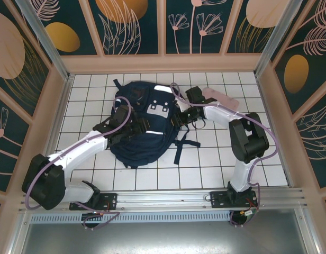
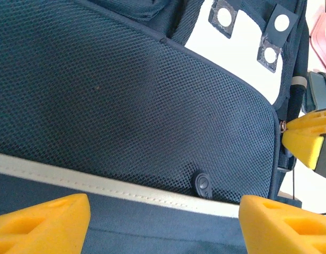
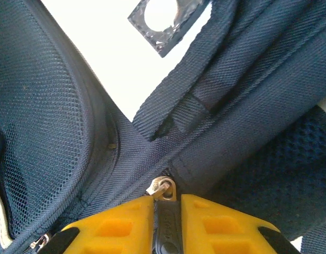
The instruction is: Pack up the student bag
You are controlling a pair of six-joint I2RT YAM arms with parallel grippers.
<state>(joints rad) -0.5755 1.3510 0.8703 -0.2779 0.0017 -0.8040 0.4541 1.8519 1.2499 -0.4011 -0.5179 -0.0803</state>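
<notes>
**Student bag flat mid-table, right end effector on zipper pull**

Student bag [image 1: 144, 132] lies flat around the middle of the white tiled table [image 1: 216, 159], grey-white patches toward the far side, black straps trailing off its right edge. Both arms reach in to it from the near corners.

Left end effector [image 1: 120, 123] sits over the bag's left half. From its wrist view the left end effector [image 2: 163, 207] is released: yellow fingers [image 2: 44, 222] spread wide, nothing between them but bag fabric. Under it are the dark mesh panel [image 2: 126, 95], a white stripe [image 2: 99, 182] and a small dark snap [image 2: 203, 185] just above the stripe.

Right end effector [image 1: 186, 113] is at the bag's right edge, near the top. Its wrist view shows it [image 3: 167, 202] clenched, yellow pads pressed either side of the black zipper pull [image 3: 167, 225], whose metal ring [image 3: 164, 186] pokes out just past the tips. Navy webbing and a seam run right above.

Pink pencil case [image 1: 222, 98] lies on the table behind the right arm, apart from the bag.
</notes>
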